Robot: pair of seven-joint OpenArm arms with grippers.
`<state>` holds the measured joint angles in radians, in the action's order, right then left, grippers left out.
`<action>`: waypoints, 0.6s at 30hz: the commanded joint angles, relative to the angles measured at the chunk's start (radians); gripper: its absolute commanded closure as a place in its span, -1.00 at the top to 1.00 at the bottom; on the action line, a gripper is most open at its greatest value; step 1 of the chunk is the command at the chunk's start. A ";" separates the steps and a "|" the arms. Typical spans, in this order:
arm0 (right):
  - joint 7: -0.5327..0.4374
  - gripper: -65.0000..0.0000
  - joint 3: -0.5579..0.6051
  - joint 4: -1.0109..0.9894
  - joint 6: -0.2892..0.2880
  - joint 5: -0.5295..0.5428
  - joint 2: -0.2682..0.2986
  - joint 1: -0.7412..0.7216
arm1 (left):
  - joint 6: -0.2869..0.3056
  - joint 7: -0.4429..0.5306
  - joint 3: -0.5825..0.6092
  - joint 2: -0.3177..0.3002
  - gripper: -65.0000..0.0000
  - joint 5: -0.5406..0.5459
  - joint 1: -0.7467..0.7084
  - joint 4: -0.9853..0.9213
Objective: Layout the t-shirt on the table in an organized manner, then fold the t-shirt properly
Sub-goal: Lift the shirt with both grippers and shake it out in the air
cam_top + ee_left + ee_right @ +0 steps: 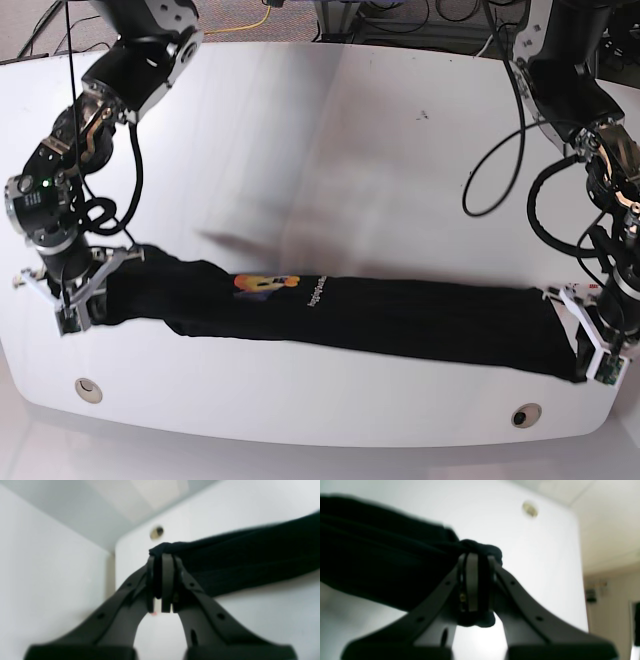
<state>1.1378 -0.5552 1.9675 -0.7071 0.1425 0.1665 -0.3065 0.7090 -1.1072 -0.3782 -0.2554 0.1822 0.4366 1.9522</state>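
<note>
The black t-shirt (400, 315) is stretched into a long narrow band across the front of the white table (320, 130), with the purple-orange patch (265, 283) showing left of its middle. My left gripper (588, 362) is shut on the shirt's right end. The left wrist view shows its fingers (167, 580) pinching bunched cloth (250, 560). My right gripper (82, 308) is shut on the shirt's left end. The right wrist view shows it (477, 562) clamped on a wad of cloth (382, 562). I cannot tell whether the band touches the table.
Two round holes (88, 388) (520, 413) sit near the table's front edge, just in front of each gripper. One hole also shows in each wrist view (157, 532) (529, 508). Black cables (490, 180) hang off the arm on the right.
</note>
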 commanded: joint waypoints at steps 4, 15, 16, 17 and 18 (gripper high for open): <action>-0.023 -0.95 0.047 -0.001 0.009 -0.001 0.077 -0.109 | -0.011 0.022 -0.005 -0.017 -1.00 -0.010 0.132 0.009; -0.026 -0.94 0.094 -0.148 0.009 -0.001 0.120 -0.325 | -0.011 0.023 0.069 -0.022 -1.00 -0.010 0.362 -0.069; -0.026 -0.94 0.096 -0.168 0.009 -0.001 0.120 -0.348 | -0.011 0.025 0.069 -0.022 -1.00 -0.010 0.385 -0.093; -0.026 -0.94 0.099 -0.187 0.009 -0.001 0.120 -0.368 | -0.011 0.031 0.071 -0.022 -1.00 -0.010 0.408 -0.113; -0.026 -0.94 0.108 -0.216 0.009 -0.001 0.120 -0.400 | -0.011 0.042 0.072 -0.022 -1.00 -0.010 0.445 -0.145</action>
<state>1.1301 -0.4568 1.7985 -0.7048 0.1524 0.2657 -0.6323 0.7090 -1.1027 -0.3008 -0.2615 0.1864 0.8005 1.8389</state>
